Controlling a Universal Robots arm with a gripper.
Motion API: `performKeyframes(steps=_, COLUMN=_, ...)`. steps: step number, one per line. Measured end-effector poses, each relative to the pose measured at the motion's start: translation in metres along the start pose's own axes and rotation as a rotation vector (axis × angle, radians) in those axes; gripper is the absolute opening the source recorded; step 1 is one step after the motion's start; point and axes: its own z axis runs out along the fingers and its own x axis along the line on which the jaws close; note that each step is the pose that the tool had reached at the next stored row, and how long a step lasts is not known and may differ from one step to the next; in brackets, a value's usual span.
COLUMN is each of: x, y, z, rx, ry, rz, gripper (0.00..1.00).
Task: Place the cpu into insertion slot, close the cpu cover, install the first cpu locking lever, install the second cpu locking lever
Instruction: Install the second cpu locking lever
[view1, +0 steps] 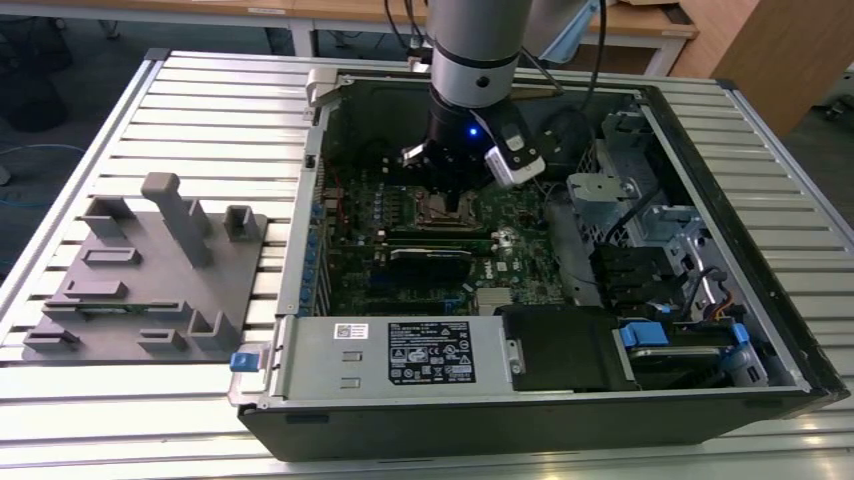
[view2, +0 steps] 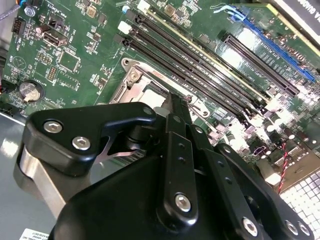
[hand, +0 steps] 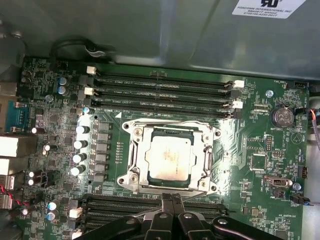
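Note:
In the first wrist view the cpu (hand: 170, 157) lies flat in the insertion slot (hand: 131, 176), its pale metal top showing. The silvery cpu cover (hand: 172, 131) lies down around it, framing the chip through its window. My gripper (hand: 171, 206) is at the socket's edge, by the memory slots on that side, with its two black fingers pressed together and nothing between them. In the second wrist view the fingertips (view2: 172, 102) hang over the insertion slot (view2: 142, 87) and hide most of it. In the exterior view the gripper (view1: 454, 205) is low inside the case over the insertion slot (view1: 438, 213).
Long black memory slots (hand: 165, 85) run on two sides of the socket. A row of capacitors (hand: 80, 145) stands beside it. The open computer case (view1: 320, 90) holds a grey power supply (view1: 400, 350) at the front. A grey fixture block (view1: 147, 270) sits at the exterior view's left.

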Motion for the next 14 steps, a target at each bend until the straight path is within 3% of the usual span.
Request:
performKeyframes(steps=4, x=0.0002, y=0.0000, z=0.0000, rx=0.0001, ry=0.0000, rz=0.000, gripper=0.10)
performKeyframes(steps=14, x=0.0095, y=0.0003, z=0.0001, rx=0.0002, ry=-0.0031, rz=0.002, gripper=0.10)
